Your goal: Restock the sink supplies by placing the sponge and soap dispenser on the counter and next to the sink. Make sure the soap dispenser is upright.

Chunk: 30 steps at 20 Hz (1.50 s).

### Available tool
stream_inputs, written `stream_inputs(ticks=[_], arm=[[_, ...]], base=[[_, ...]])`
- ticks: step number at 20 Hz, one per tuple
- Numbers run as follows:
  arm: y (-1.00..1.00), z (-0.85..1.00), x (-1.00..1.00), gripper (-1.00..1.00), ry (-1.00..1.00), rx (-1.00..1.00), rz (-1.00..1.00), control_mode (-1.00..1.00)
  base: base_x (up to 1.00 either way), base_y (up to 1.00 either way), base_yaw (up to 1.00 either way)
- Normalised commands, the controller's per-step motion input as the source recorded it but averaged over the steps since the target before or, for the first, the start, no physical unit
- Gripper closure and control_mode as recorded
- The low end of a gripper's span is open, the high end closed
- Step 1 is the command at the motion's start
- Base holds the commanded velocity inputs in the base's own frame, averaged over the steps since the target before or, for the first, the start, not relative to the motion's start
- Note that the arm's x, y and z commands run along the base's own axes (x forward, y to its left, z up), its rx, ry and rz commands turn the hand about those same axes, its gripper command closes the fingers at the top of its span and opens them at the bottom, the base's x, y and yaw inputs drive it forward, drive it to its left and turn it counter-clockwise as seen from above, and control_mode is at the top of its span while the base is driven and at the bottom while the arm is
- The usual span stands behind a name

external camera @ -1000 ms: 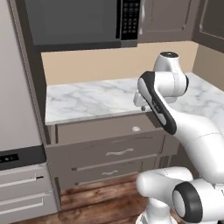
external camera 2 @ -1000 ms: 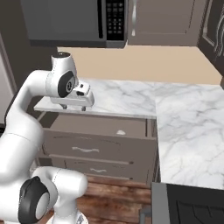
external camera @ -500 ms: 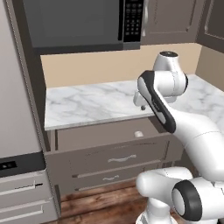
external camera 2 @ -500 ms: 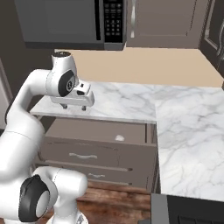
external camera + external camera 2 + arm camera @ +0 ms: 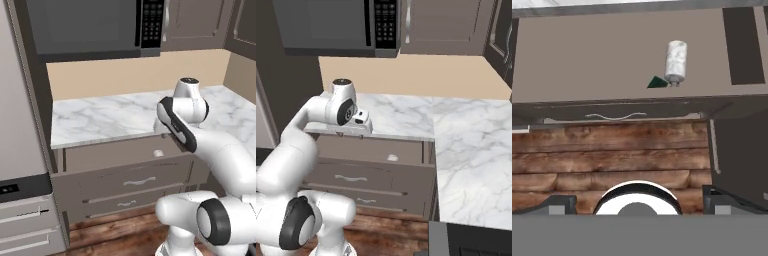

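- White marble counter with grey veining (image 5: 100,120) runs over dark brown cabinets; its top drawer (image 5: 376,150) stands pulled out.
- Small pale grey-white rounded soap dispenser (image 5: 676,62) lies on its side on the drawer floor, not upright. In the base views it shows as a small pale spot in the drawer (image 5: 158,153).
- A dark green sliver, the scrub side of the sponge (image 5: 657,82), lies touching the dispenser at its narrow end, also in the drawer. Its yellow body cannot be made out.
- White arm's two-finger gripper (image 5: 362,125) hangs above the open drawer, just at the counter's front edge, pointing down.
- In the hand view the two dark finger tips (image 5: 562,205) sit far apart at the lower corners: jaws spread wide, nothing between them.
- Gripper well apart from both dispenser and sponge; no contact.
- Dark microwave (image 5: 95,27) hangs over the counter.
- Wooden plank floor (image 5: 612,155) below the drawer fronts.
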Motion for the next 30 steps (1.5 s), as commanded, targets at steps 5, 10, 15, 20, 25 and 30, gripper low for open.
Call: stream_inputs(ticks=[5,10,15,20,25,30], arm=[[-0.20,-1.00,0.49,-1.00,0.05,0.01,0.00,-1.00],[-0.07,-0.92,0.61,-1.00,0.05,0.01,0.00,-1.00],[-0.12,-0.30,0.42,-1.00,0.01,0.02,0.00,-1.00],[-0.12,-0.21,0.52,-1.00,0.02,0.01,0.00,-1.00],[-0.05,-0.31,0.66,-1.00,0.09,0.02,0.00,-1.00],[-0.08,-0.54,0.56,-1.00,0.07,0.02,0.00,-1.00]], base=[[0.00,0.00,0.00],[0.00,0.00,0.00],[0.00,0.00,0.00],[0.00,0.00,0.00],[0.00,0.00,0.00],[0.00,0.00,0.00]])
